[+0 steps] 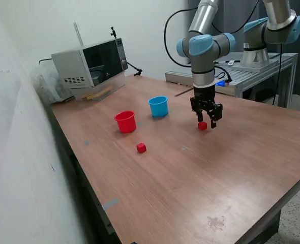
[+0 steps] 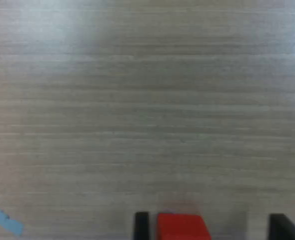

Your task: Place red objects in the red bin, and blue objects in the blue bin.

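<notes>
- On the near part of the wooden table [image 1: 190, 193], in the exterior view, the surface shows a pale scuffed patch toward the front corner and a small grey tape mark [image 1: 110, 204] by the edge on that view's left.
- Farther in, one small red cube [image 1: 141, 148] sits alone on the wood, well apart from the arm and a little in front of the red cup [image 1: 125, 122].
- The red cup stands upright; the light blue cup [image 1: 158, 106] stands upright just beyond it, toward the exterior view's right. The two cups are near each other but do not touch.
- To the exterior view's right of the blue cup, the gripper [image 1: 206, 121] points straight down at the table with its fingers spread apart.
- A second red cube [image 1: 203, 125] lies on the table between those fingers. The wrist view shows this cube [image 2: 183, 227] close to one dark finger [image 2: 141, 226], with a clear gap to the other, so the jaws stand released and are not squeezing it.
- The wrist view also shows a bit of light blue tape [image 2: 5, 220] on the wood grain.
- No dark blue cubes can be made out in either view.
- At the far corner stands a microwave oven [image 1: 91, 65] with a dark door.
- Behind the table, a metal bench [image 1: 257, 66] carries the base of a second robot arm [image 1: 272, 25].
</notes>
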Action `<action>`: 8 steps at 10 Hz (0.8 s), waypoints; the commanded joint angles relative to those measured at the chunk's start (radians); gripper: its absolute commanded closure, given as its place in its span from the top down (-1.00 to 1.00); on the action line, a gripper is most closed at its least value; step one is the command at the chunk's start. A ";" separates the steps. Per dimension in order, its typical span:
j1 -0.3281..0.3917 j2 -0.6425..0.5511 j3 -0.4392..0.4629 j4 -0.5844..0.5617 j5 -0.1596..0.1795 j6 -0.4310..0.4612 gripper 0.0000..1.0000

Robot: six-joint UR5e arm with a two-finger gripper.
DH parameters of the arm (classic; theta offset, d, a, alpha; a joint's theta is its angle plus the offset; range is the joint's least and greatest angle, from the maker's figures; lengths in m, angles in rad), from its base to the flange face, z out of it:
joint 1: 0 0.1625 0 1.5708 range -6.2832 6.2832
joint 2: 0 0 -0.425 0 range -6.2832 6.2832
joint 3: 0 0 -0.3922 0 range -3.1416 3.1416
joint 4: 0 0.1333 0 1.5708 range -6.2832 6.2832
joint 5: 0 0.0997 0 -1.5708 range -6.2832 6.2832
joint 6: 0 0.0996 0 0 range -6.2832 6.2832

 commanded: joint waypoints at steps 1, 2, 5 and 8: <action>-0.001 0.005 0.002 0.000 0.000 -0.001 -1.00; -0.001 0.005 0.000 0.000 0.000 -0.001 -1.00; -0.004 0.003 -0.003 0.001 -0.005 -0.039 -1.00; -0.073 -0.179 0.002 0.073 -0.005 -0.113 -1.00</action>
